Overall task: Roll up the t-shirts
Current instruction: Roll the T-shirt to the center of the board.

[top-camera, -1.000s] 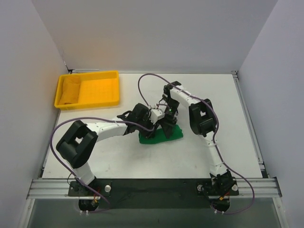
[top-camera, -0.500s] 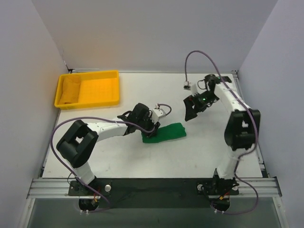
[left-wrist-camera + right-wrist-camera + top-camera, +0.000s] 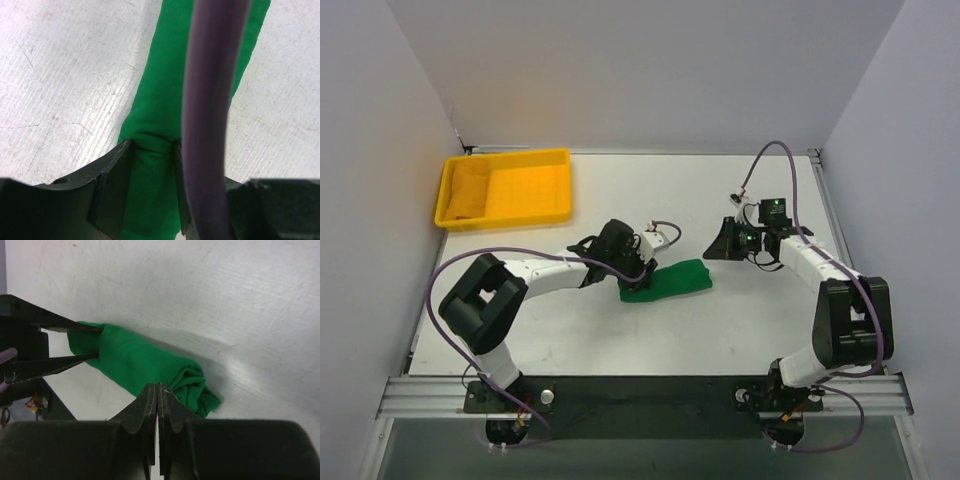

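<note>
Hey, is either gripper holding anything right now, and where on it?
The left gripper pinches the rolled t-shirt at one end. The right gripper is shut on nothing.

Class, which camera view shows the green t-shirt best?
Right wrist: the t-shirt shows nearly whole, its rolled end facing us, its far end in the left hand. Top external shows it small; left wrist shows only a stretch, partly behind a cable.

White table (image 3: 620, 340): green t-shirt (image 3: 672, 279), rolled, near middle; yellow tray (image 3: 530, 188) at far-left corner.
</note>
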Controlling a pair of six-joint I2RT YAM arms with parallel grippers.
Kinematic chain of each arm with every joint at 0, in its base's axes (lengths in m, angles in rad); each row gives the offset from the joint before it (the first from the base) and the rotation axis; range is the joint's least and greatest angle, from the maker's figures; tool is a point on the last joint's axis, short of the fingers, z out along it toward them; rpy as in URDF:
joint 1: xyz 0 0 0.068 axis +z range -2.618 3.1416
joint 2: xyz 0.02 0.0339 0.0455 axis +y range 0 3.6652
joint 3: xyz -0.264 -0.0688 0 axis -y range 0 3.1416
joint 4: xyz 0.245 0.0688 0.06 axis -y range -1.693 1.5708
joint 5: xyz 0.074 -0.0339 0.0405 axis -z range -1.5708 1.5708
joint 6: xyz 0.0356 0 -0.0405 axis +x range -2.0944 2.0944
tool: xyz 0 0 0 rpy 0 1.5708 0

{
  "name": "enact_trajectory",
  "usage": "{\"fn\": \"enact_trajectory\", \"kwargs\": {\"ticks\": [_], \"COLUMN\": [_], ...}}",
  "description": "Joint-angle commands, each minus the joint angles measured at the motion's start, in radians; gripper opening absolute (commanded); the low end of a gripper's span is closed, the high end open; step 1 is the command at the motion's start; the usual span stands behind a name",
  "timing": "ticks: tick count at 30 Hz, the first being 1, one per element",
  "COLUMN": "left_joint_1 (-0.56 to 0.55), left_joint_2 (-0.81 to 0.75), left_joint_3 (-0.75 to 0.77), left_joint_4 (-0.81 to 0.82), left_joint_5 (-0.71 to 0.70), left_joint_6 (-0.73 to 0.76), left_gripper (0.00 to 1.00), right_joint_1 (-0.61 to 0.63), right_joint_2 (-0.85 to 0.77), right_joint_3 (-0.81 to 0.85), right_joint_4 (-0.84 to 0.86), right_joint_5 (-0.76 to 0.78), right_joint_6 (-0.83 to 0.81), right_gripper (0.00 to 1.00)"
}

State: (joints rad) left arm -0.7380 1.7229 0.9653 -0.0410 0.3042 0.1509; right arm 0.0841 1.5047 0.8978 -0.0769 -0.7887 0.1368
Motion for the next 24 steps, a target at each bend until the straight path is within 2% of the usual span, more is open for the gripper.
{"fn": "enact_trajectory", "kwargs": {"ticks": [1,8,14,17,18,21,22,24], "left_joint_1": [-0.008,-0.011,-0.009,-0.001,0.0,0.012,0.017,0.043], "left_joint_2": [0.017,0.047,0.055,0.049,0.041,0.009,0.0,0.003], "left_joint_3": [-0.016,0.0,0.004,0.026,0.036,0.119,0.177,0.249], "left_joint_4": [-0.042,-0.039,-0.06,-0.092,-0.102,-0.158,-0.177,-0.239], "left_joint_5": [0.024,0.027,0.018,0.044,0.056,0.125,0.145,0.186], "left_joint_6": [-0.011,-0.019,-0.027,-0.03,-0.036,-0.036,-0.031,-0.005], "left_gripper": [0.42,0.42,0.43,0.52,0.59,0.66,0.73,0.81], "right_joint_1": [0.023,0.112,0.068,0.013,0.006,0.005,0.005,0.011], "right_joint_2": [-0.035,-0.011,0.08,0.123,0.132,0.161,0.17,0.184], "right_joint_3": [-0.06,-0.138,-0.191,-0.212,-0.211,-0.178,-0.163,-0.146], "right_joint_4": [0.149,0.2,0.175,0.175,0.17,0.149,0.147,0.141], "right_joint_5": [-0.132,-0.083,0.09,0.147,0.157,0.163,0.161,0.164], "right_joint_6": [0.156,0.221,0.349,0.426,0.428,0.388,0.383,0.366], "right_gripper": [0.0,0.0,0.0,0.0,0.0,0.0,0.0,0.0]}}
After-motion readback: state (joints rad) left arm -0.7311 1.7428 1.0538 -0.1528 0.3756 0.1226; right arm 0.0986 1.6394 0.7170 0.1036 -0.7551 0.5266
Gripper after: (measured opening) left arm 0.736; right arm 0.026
